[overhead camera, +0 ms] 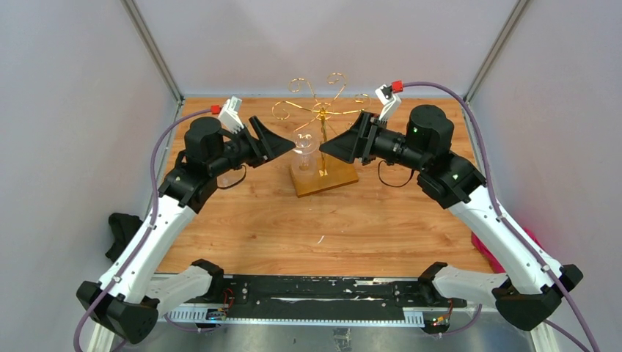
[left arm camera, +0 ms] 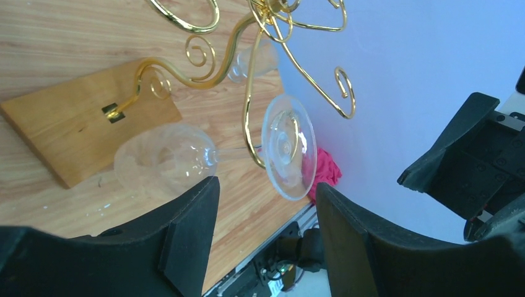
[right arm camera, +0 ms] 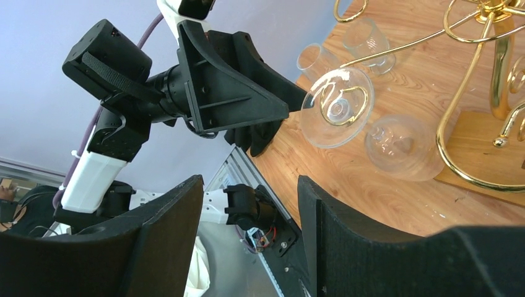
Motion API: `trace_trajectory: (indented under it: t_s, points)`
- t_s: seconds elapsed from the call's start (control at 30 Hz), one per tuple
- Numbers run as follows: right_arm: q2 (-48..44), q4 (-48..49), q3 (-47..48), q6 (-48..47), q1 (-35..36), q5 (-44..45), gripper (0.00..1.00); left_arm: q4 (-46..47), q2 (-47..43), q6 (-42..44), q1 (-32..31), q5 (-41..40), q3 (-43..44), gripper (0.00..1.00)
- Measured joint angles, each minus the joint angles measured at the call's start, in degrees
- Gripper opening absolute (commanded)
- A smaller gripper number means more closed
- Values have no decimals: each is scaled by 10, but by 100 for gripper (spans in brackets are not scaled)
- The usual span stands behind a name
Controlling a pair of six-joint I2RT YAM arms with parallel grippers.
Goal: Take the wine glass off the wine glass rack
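Left tool (left arm camera: 266, 185) & right tool (right arm camera: 249, 180) both sit part open w/ nothing held, flanking the rack (overhead camera: 321, 112) from opposite sides, prob. bc the wine glass (left arm camera: 164, 158) hangs bowl-down by its foot from a curled arm, ungripped.

**Soft, even light; near parts blurred**

Bright, diffuse light fills the enclosure and leaves only faint shadows on the table (overhead camera: 257, 220). The wine glass (left arm camera: 286, 148) carries small white glints. In the wrist views, the close black fingers (left arm camera: 186, 241) look soft and unfocused.
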Motion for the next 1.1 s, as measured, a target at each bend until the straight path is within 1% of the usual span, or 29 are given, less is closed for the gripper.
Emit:
trace_trajectory:
  t_s: [0.2,0.27,0.43,0.53,0.63,0.73,1.1]
  points:
    - [0,-5,0,-7,0,5,63,11,32,-2,-25,-5,17,63]
    - [0,-8,0,-8,0,6,62,13,39,-2,-32,-6,21,60]
    - [0,-13,0,-10,-5,8,62,16,53,-7,-42,-12,23,42]
    - [0,-15,0,-10,-10,8,61,16,59,-10,-48,-12,23,37]
    - [0,-16,0,-10,-12,8,60,15,60,-12,-49,-13,24,31]
    - [0,-16,0,-10,-13,8,60,14,61,-22,-50,-10,24,29]
    - [-12,-16,-2,-10,-18,8,60,-10,61,-48,-50,-4,35,26]
